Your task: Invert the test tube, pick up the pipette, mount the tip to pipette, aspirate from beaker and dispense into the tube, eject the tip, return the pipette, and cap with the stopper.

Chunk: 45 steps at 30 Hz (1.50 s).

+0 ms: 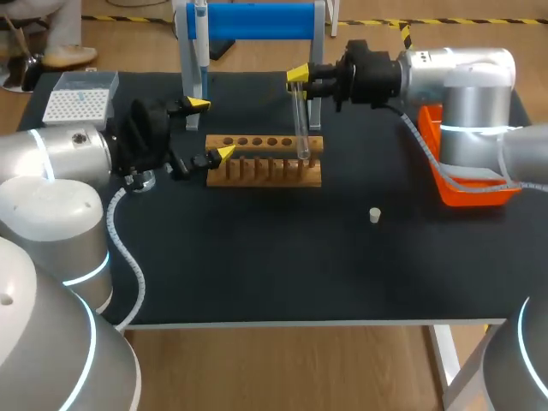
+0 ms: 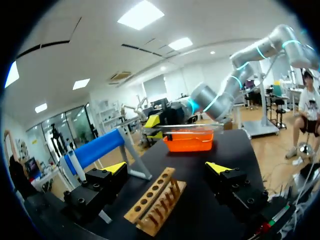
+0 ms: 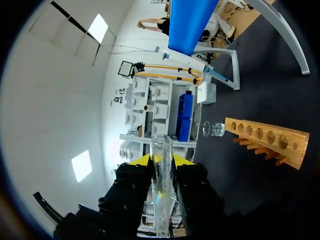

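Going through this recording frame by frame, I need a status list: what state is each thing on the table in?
test tube: level, unstoppered, held in the air
right gripper: shut on the test tube
left gripper: open, empty
wooden rack: visible holes empty
stopper: lying loose on the table
pipette: hanging on its stand

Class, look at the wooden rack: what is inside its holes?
Nothing: the holes that show in the wooden rack are dark and empty. From overhead, the test tube, gripped by the right hand, crosses the rack's right end and covers the last hole there.
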Tool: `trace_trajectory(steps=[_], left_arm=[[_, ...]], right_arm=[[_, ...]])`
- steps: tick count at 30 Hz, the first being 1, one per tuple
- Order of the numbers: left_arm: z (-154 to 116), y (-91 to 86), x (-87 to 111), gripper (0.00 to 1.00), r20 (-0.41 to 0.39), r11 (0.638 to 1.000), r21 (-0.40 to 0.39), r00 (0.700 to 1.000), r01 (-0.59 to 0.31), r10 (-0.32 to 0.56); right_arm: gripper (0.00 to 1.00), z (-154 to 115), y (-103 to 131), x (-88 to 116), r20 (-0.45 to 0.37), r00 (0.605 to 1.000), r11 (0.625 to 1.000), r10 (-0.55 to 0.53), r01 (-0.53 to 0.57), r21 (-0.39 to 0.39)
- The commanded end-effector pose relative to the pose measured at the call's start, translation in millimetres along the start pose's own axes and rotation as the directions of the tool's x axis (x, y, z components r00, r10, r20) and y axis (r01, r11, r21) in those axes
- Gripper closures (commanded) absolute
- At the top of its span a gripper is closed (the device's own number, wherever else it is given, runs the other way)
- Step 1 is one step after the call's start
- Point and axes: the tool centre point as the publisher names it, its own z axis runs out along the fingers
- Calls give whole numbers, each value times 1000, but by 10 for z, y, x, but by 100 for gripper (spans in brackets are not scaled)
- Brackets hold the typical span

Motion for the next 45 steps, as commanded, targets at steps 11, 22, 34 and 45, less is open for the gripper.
trace_trajectory(steps=[11, 22, 34, 45], left_arm=[[-93, -24, -51, 0, -130, 903, 409, 971, -129, 198], [-138, -248, 9, 0, 328, 623, 373, 726, -687, 604], [-109, -271, 53, 0, 338, 574, 355, 674, -738, 657], [-23, -365, 142, 0, 246, 443, 305, 519, -843, 819]], right_arm=[[100, -7, -1, 7, 3, 1000, 1000, 0, 0, 1], [100, -7, -1, 7, 3, 1000, 1000, 0, 0, 1], [100, -7, -1, 7, 3, 1000, 1000, 0, 0, 1], [100, -7, -1, 7, 3, 1000, 1000, 0, 0, 1]])
